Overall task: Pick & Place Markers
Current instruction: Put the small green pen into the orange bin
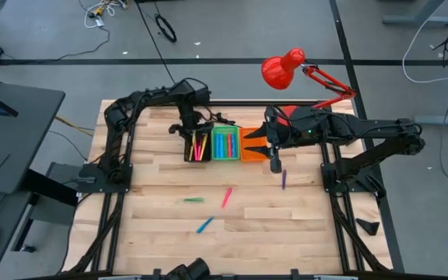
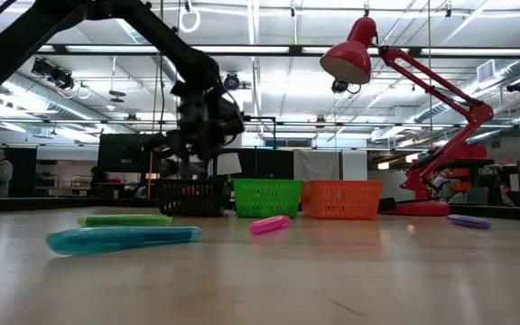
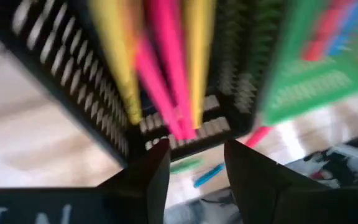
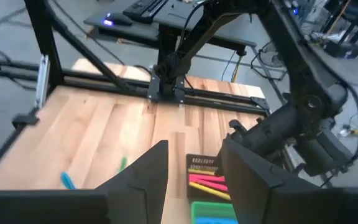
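Observation:
Four markers lie flat on the table: green (image 1: 193, 200), pink (image 1: 226, 197), blue (image 1: 204, 225) and purple (image 1: 284, 180). Yellow and pink markers (image 3: 166, 81) lean inside the black bin (image 1: 198, 145). Blue and red ones (image 1: 224, 144) lie in the green bin (image 1: 225, 155). My left gripper (image 3: 194, 168) hangs open just above the black bin, holding nothing. My right gripper (image 4: 194, 168) is open and empty, raised beside the orange bin (image 1: 251, 145), near the purple marker.
A red desk lamp (image 1: 285, 68) stands at the table's far right, its arm reaching over the right arm. The three bins sit in a row near the far edge. Bare wood (image 1: 286, 225) spreads across the near half around the loose markers.

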Controlling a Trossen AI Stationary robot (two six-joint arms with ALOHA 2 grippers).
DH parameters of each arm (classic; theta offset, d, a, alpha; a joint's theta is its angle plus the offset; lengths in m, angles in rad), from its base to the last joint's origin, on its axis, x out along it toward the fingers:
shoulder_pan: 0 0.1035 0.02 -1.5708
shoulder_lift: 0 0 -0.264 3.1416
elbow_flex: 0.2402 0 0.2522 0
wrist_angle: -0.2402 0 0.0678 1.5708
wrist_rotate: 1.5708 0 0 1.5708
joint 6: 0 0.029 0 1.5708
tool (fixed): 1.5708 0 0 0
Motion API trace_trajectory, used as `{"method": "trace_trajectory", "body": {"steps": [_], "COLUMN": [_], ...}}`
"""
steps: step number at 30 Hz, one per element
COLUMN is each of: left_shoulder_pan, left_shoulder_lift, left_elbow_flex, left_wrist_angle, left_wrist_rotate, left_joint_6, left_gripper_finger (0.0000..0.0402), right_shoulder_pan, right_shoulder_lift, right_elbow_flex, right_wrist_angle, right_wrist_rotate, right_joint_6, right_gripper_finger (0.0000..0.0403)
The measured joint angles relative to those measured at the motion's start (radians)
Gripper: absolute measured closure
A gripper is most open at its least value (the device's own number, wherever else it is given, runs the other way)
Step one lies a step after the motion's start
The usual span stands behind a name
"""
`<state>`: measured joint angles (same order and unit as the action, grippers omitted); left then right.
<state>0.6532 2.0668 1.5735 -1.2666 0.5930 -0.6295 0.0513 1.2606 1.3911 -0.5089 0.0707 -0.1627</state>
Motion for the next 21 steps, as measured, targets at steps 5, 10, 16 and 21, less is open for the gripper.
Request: {"method": "trace_trajectory", "body": {"steps": [5,10,16,21], "left_shoulder_pan": [-0.023,-0.040,-0.081,-0.147], "left_shoulder_lift": [-0.059,-0.154,-0.295,-0.388], "left_elbow_flex": [0.126,0.176,0.170,0.169], "left_wrist_angle": [0.003,0.094,0.151,0.102], "left_wrist_rotate": [-0.169,-0.289,-0.289,-0.292], "left_joint_6": [0.151,0.296,0.567,0.767], "left_gripper_finger": [0.0233,0.0233,0.0232,0.0232], "right_shoulder_pan": [-0.003,-0.016,-0.020,-0.020], "right_shoulder_lift": [0.000,0.000,0.000,0.000], "right_elbow_flex": [0.000,0.000,0.000,0.000], "right_wrist_angle": [-0.025,-0.032,-0.034,-0.034], "right_wrist_rotate": [0.024,0.083,0.083,0.083], "right_joint_6": [0.017,0.095,0.119,0.120], "right_gripper_finger": [0.0250,0.0250,0.0250,0.0250]}}
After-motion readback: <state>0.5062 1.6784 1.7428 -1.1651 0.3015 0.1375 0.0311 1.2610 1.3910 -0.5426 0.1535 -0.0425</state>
